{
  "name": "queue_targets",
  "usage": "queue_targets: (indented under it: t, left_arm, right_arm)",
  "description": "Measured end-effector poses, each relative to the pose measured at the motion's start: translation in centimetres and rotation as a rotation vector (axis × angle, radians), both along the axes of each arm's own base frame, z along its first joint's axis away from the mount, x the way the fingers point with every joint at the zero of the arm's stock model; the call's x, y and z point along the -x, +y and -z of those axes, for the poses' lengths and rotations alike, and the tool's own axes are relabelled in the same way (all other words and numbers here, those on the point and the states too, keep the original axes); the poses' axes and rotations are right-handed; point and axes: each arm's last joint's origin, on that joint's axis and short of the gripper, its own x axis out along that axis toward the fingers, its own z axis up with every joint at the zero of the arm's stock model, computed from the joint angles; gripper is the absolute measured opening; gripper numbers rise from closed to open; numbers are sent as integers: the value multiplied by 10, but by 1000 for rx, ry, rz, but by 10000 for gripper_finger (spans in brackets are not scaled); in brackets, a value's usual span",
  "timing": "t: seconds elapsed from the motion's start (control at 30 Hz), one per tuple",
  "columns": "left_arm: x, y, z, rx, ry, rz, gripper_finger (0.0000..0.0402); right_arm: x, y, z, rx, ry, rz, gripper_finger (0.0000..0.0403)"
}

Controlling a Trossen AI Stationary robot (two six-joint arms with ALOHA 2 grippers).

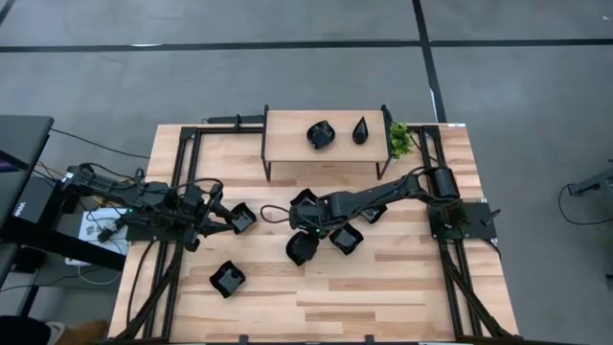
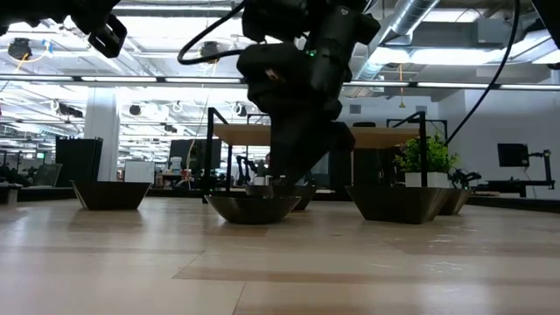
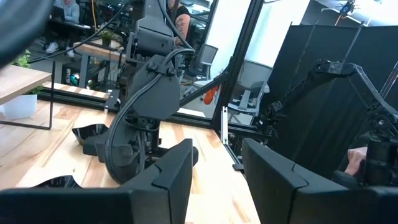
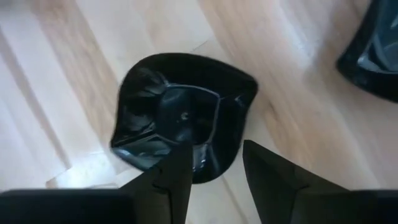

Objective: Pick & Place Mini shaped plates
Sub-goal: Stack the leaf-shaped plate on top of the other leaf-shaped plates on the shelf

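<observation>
Your right end effector is hanging open over a plate near the shelf. Two plates are sitting on it; several are waiting below.

Glossy black plates gleam on the pale, smooth wooden table, whose frame looks like matt black metal.

Right gripper points straight down, jaws parted; left gripper waits level, parted.
</observation>
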Motion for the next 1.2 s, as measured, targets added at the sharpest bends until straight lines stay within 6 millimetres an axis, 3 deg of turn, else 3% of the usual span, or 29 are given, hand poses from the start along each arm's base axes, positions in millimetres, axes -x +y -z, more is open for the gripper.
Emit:
queue_targets:
  t: [0.6, 1.2]
  left_arm:
    - [0, -1, -1, -1, -8, 32, 140]
    - [0, -1, -2, 2, -20, 41, 140]
  right_arm:
    - [1, 13, 0, 38, -7, 74, 149]
    - [-5, -4, 13, 47, 16, 72, 151]
